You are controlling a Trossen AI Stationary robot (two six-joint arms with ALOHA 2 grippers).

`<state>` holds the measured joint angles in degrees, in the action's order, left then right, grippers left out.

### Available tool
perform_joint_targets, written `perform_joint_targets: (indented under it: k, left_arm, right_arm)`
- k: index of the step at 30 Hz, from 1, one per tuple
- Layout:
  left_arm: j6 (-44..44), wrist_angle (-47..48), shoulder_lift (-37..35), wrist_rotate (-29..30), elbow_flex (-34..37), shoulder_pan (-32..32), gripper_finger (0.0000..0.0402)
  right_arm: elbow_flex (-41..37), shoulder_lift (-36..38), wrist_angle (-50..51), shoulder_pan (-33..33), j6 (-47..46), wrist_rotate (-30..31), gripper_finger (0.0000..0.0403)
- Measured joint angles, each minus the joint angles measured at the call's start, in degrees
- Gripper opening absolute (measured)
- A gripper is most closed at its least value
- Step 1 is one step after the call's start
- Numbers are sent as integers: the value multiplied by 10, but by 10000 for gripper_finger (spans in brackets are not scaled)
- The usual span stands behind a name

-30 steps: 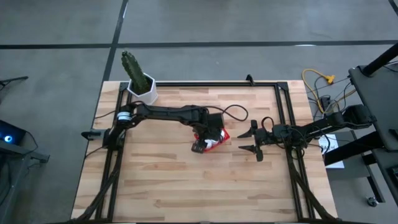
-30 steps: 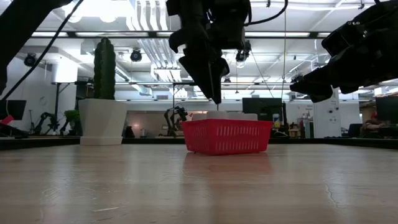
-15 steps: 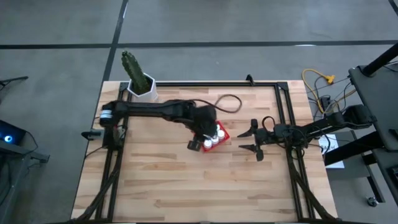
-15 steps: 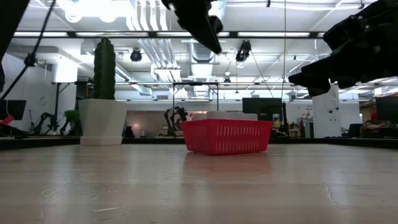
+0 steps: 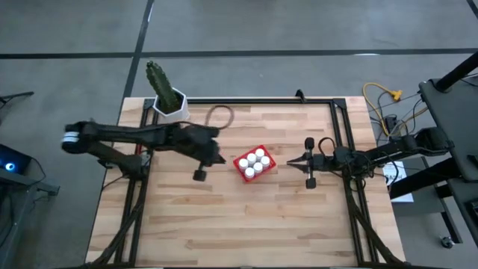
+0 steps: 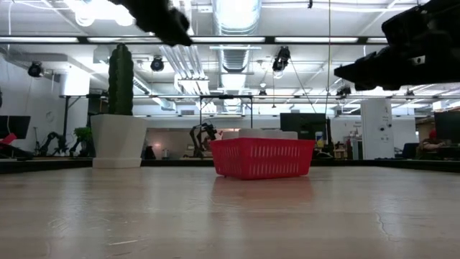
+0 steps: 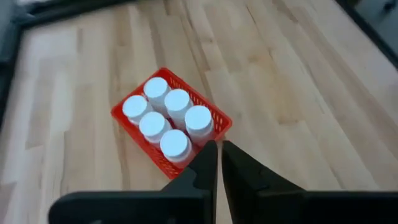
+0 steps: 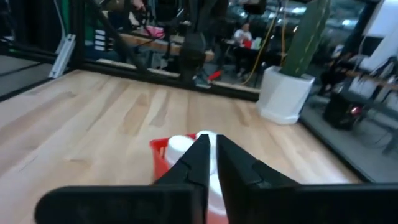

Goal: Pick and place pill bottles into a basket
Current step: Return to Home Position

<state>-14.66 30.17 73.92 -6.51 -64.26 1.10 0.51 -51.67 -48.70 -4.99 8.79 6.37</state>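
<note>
Withdrawing from the basket [image 5: 237, 162], left end effector [image 7: 219, 163] pressed together; right end effector [image 8: 212, 152] now likewise.

6 white pill bottles [image 7: 153, 126], upright, packed 2x3 in red mesh basket [image 7: 138, 145], sat diag.

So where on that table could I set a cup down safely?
The middle is crowded: left gripper, red basket of pill bottles and right gripper in a row. Bare: the broad table strip on the basket's side away from the cactus pot, and the wood between pot and right gripper.
</note>
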Motion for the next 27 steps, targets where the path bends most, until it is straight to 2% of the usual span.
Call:
perform_joint_targets:
  k: [5, 9, 13, 19, 27]
  left_arm:
    - [8, -106, -136, 11, 151, 0, 5]
    - [9, -171, -235, 11, 235, 0, 5]
    - [24, -176, -321, 12, 288, 0, 5]
    - [43, -175, -425, 11, 355, 0, 5]
    - [56, -197, -489, -6, 420, 0, 5]
  right_arm:
    - [0, 30, 1, 10, 14, 2, 9]
    - [0, 66, 1, 19, 5, 2, 8]
    - [0, 111, 24, 24, 4, 2, 8]
    - [0, 182, 111, 24, -16, -4, 8]
    - [0, 257, 205, 24, -37, -8, 8]
